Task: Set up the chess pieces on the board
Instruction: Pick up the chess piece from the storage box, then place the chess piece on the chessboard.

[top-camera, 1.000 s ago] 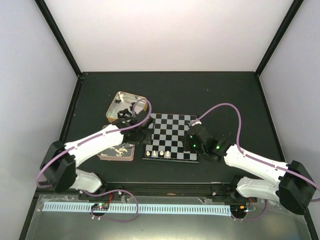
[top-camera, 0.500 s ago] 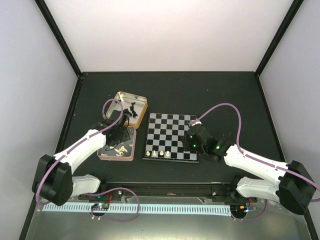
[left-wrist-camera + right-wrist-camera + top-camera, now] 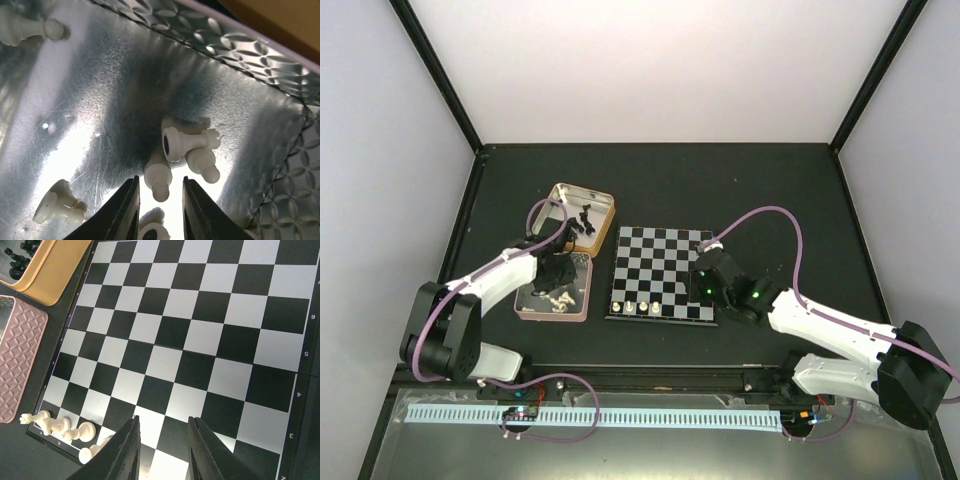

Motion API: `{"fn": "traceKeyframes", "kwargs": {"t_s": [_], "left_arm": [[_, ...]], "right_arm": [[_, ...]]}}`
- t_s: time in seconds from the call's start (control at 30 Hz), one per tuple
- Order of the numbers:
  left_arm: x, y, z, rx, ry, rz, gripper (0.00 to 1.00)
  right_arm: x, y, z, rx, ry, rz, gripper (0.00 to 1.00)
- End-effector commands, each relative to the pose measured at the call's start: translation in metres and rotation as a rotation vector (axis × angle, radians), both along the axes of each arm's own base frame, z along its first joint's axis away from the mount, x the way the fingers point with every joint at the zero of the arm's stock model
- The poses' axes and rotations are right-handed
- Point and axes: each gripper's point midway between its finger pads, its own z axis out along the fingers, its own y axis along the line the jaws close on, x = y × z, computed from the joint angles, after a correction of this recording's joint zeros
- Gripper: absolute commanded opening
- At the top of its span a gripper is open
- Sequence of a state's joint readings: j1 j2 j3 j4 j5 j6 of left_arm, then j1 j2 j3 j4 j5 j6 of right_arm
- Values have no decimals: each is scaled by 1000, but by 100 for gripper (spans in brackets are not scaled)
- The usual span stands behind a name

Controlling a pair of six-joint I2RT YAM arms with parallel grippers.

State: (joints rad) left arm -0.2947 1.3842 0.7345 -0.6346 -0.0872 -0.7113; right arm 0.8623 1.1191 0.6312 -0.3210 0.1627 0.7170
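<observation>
The board lies mid-table, with four cream-white pieces standing on its near-left squares; they also show in the right wrist view. My left gripper is open, down inside the pink tin, its jaws either side of a lying white pawn. More white pieces lie beside it on the tin's metal floor. Black pieces lie in the tan tin. My right gripper hovers open and empty over the board's near-right squares.
The two tins sit left of the board, the tan one behind the pink one. The tan tin's corner and the pink tin's edge show in the right wrist view. Black frame posts stand at the table's far corners.
My left arm has swung from the board's left edge back over the pink tin and lowered its open gripper among the white pieces. The right arm has not moved.
</observation>
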Motion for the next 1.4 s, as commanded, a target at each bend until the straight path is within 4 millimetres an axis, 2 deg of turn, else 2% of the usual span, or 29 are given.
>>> {"fn": "traceKeyframes", "kwargs": {"t_s": [0.0,0.13,0.23,0.5,0.6,0.77,0.9,1.0,1.2,1.37], "left_arm": [[7,-2,-3,-13,1,-14,23],[8,1,-5,2,3,-13,19],[9,1,-4,2,-7,-17,12],[6,3,13,6,-51,-32,7],[3,-3,24,-20,-73,-45,8],[-3,-38,40,-111,-114,-101,8],[-6,-78,57,-165,-157,-198,9],[-12,-105,60,-181,-140,-271,9],[-23,-135,44,-168,-49,-388,10],[-28,-147,32,-121,17,-462,10]], "right_arm": [[6,-1,3,2,-21,-26,27],[6,-2,4,3,-26,-27,27],[6,-3,4,2,-27,-28,27],[6,-1,5,10,-28,-25,27],[6,-2,6,11,-29,-28,27],[6,-2,6,24,-35,-37,27],[6,-2,5,23,-32,-37,27],[5,-3,3,20,-29,-35,27],[5,-3,2,22,-26,-40,27],[4,-4,1,19,-23,-38,27]]}}
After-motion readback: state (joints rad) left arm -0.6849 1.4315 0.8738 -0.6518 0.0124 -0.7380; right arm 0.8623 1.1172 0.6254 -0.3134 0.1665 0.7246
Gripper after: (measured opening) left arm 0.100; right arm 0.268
